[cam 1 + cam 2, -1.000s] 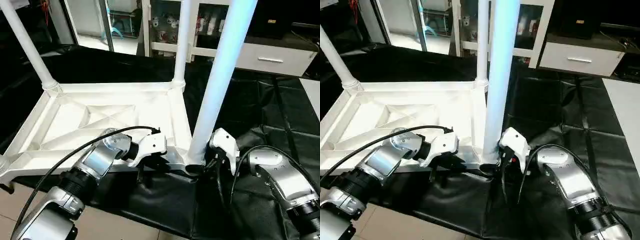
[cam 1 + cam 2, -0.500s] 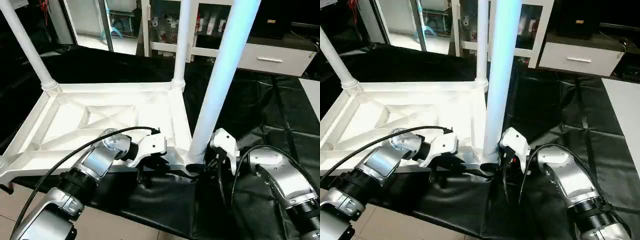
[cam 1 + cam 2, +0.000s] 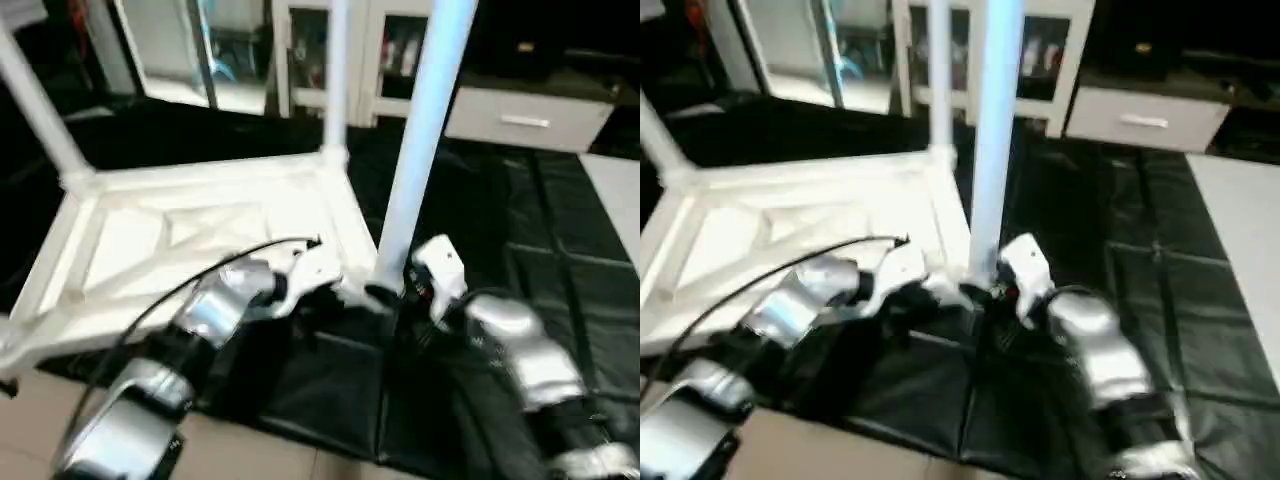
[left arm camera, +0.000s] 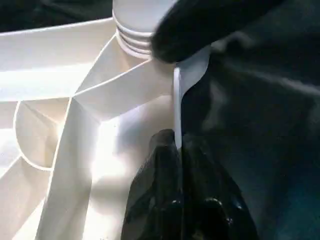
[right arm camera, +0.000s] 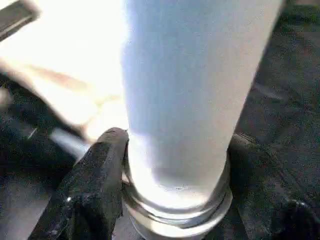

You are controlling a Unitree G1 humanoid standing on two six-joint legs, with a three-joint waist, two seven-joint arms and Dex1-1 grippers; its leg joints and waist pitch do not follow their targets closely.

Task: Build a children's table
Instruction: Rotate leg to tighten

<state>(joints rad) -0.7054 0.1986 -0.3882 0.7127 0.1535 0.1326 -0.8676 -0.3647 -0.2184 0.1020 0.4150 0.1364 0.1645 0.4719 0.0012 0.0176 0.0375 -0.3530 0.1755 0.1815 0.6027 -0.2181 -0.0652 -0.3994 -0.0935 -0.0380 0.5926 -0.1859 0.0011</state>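
Top [image 3: 200,215] lies upside down on the black-draped surface [image 3: 560,230], ribbed underside facing up, its near edge overhanging the surface's front. Three legs stand upright in corner sockets: far-left leg [image 3: 35,105], far-right leg [image 3: 337,75], and near-right leg [image 3: 420,140], the last seated in the socket [image 3: 380,297] at the near right corner.

Left gripper [image 4: 177,165] is pinched together on the thin near rim [image 4: 176,115] of the top, just beside the near-right socket; in the left wrist view its black fingers [image 4: 150,200] sit one on each side of the rim, touching it. From the head views the left gripper's white housing [image 3: 315,270] rests at the top's near edge, left of the near-right leg.

Right gripper [image 5: 175,165] straddles the base of the near-right leg. In the right wrist view one black finger [image 5: 97,175] stands on each side of the tube, close against it just above the socket ring [image 5: 175,215]; contact appears made on both sides, so the gripper is clamped on the leg. Its white housing [image 3: 437,270] sits just right of the leg.

A white drawer unit [image 3: 525,118] stands behind the surface.
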